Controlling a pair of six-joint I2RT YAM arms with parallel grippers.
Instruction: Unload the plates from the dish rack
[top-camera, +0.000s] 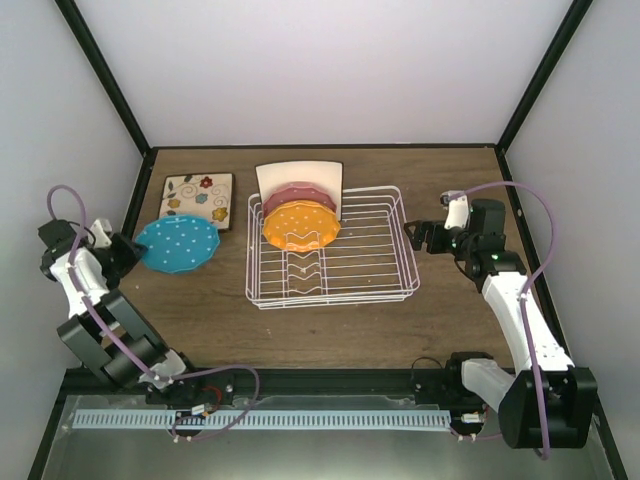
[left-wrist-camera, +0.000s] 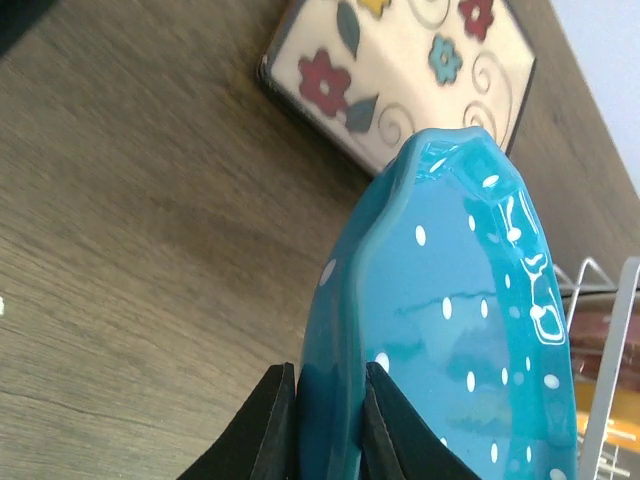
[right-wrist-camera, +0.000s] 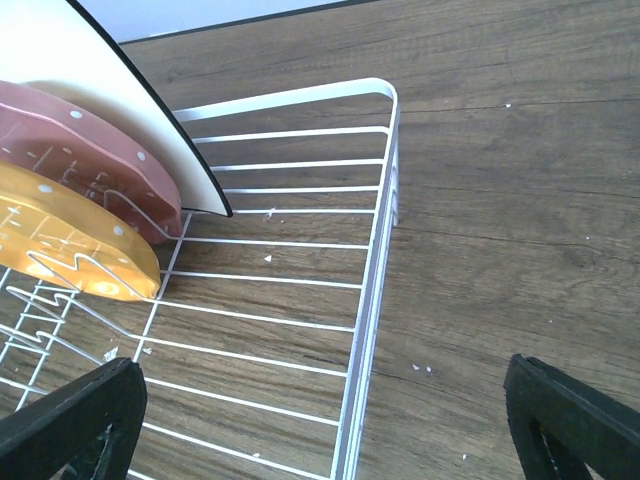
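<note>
Left pincer clamps blue plate by its rim, left of rack beside floral plate, seemingly for set-down. Right pincer wide, poised at rack's right side; 3 plates stand inside.

Lab-style robot booth, plain white walls, black corner posts, wood-grain table, metal rail along near edge

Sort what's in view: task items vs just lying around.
Job:
dish rack
orange plate, pink plate and cream square plate, standing in it
blue plate, gripped by left gripper
floral plate, flat on the table
right gripper, open beside the rack

Lying about:
nothing loose that I can see
</note>
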